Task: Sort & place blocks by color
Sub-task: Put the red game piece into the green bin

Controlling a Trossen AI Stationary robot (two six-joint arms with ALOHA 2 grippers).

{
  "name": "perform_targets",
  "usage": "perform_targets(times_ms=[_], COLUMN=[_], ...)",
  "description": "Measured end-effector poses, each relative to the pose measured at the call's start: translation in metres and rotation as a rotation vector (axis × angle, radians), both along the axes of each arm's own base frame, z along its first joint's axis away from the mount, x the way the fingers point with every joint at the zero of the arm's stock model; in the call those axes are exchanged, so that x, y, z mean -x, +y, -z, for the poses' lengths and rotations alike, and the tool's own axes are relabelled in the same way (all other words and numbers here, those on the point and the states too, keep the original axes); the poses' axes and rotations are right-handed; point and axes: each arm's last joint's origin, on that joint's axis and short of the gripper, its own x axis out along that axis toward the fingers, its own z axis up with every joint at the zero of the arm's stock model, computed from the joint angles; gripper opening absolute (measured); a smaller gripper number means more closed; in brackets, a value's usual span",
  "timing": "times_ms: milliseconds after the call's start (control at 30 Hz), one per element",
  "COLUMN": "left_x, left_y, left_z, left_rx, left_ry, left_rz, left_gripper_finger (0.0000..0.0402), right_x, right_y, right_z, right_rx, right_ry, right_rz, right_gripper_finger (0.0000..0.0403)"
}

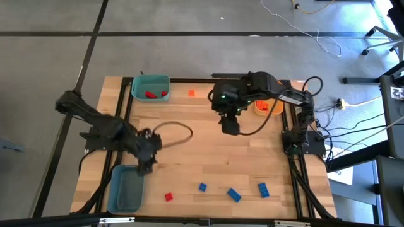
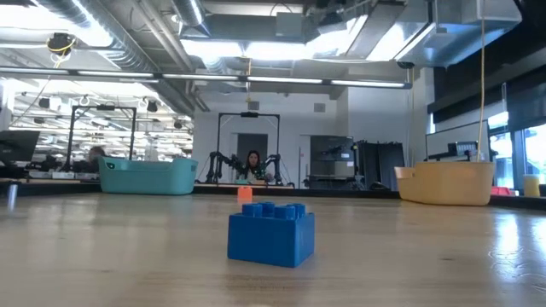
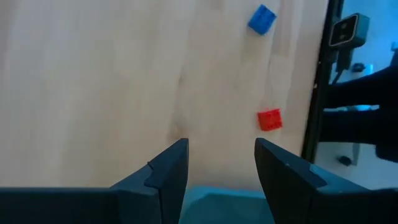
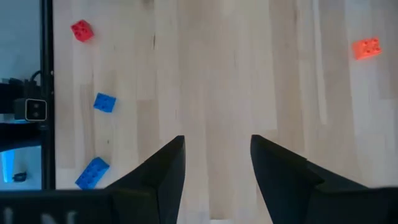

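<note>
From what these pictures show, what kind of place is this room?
Probably a robotics lab or workshop. Behind the wooden table lies an open hall with bare ceiling ducts and strip lights, another arm rig with a person seated at it, and loose cables on the floor.

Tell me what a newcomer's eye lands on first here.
Probably the big blue plastic brick filling the low view's foreground. From above, three blue bricks and a small red brick line the table's near edge, while both open grippers, left and right, hang empty above bare wood.
</note>
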Motion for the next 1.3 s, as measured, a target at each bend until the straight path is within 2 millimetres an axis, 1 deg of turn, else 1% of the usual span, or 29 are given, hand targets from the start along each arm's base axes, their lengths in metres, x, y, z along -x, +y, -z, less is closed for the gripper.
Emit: perform_targets(times_ms=[133,233,367,467,600,733,833,967,1200,1300], left_x=[-0.011,-0.016,-0.027,-0.035,-0.047,-0.05,-0.05,-0.05,-0.052,-0.053], left_y=[-0.029,-0.047,-0.069,-0.087,-0.108,-0.127,-0.136,-0.144,-0.151,-0.152], left_z=[0.022,0.037,0.055,0.07,0.1,0.129,0.143,0.154,0.153,0.153], left_rx=[-0.006,0.012,0.071,0.102,0.109,0.021,-0.028,-0.066,-0.07,-0.054], left_ry=[0.091,0.153,0.175,0.186,0.253,0.256,0.242,0.216,0.108,0.108], left_rz=[-0.004,-0.07,-0.165,-0.19,-0.149,-0.076,-0.044,-0.025,-0.044,-0.078], left_gripper_finger=[0.0176,0.0176,0.0176,0.0176,0.0176,0.0176,0.0176,0.0176,0.0176,0.0176], right_x=[0.01,0.018,0.029,0.035,0.042,0.045,0.046,0.046,0.046,0.046], right_y=[0.001,0.002,0.002,0.002,0.002,0.002,0.002,0.002,0.002,0.002], right_z=[-0.01,-0.017,-0.027,-0.032,-0.037,-0.04,-0.041,-0.041,-0.041,-0.041], right_rx=[0.007,0.023,0.04,0.047,0.053,0.053,0.054,0.054,0.054,0.054], right_ry=[-0.032,-0.059,-0.093,-0.111,-0.132,-0.14,-0.144,-0.144,-0.144,-0.144], right_rz=[-0.015,-0.045,-0.071,-0.082,-0.089,-0.089,-0.089,-0.088,-0.088,-0.088], right_gripper_finger=[0.0181,0.0181,0.0181,0.0181,0.0181,0.0181,0.0181,0.0181,0.0181,0.0181])
